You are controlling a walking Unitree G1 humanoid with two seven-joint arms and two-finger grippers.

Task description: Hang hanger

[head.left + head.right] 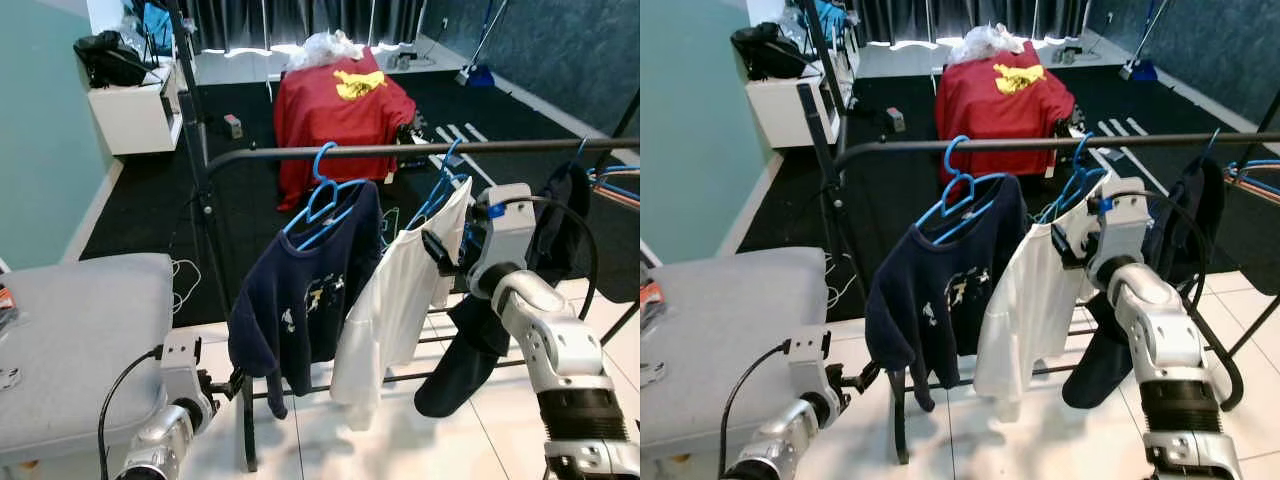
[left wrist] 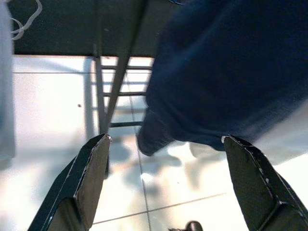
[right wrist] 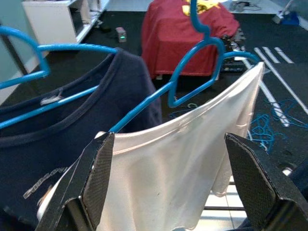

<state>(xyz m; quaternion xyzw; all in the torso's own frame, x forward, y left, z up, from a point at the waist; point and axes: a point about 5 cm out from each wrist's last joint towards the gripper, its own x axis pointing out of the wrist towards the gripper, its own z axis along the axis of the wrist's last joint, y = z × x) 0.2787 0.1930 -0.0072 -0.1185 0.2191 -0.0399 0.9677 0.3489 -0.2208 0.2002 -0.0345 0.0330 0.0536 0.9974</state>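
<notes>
A black clothes rail (image 1: pixel 520 147) runs across in front of me. Two blue hangers hook over it: one (image 1: pixel 322 200) carries a navy sweater (image 1: pixel 300 300), the other (image 1: pixel 440 188) a white shirt (image 1: pixel 395 300). My right gripper (image 1: pixel 436 250) is raised just right of the white shirt's shoulder. In the right wrist view it (image 3: pixel 168 137) stands open, with the shirt (image 3: pixel 168 163) and its blue hanger (image 3: pixel 192 72) right before the fingers. My left gripper (image 1: pixel 228 383) hangs low by the rack's lower bars, open (image 2: pixel 166 139), beside the sweater's hem (image 2: pixel 216 72).
A dark garment (image 1: pixel 470 360) hangs at the rail's right end behind my right arm. A red-draped object (image 1: pixel 335 110) stands beyond on black carpet. A grey cushioned surface (image 1: pixel 80 330) is at my left, a white cabinet (image 1: pixel 130 115) at the far left.
</notes>
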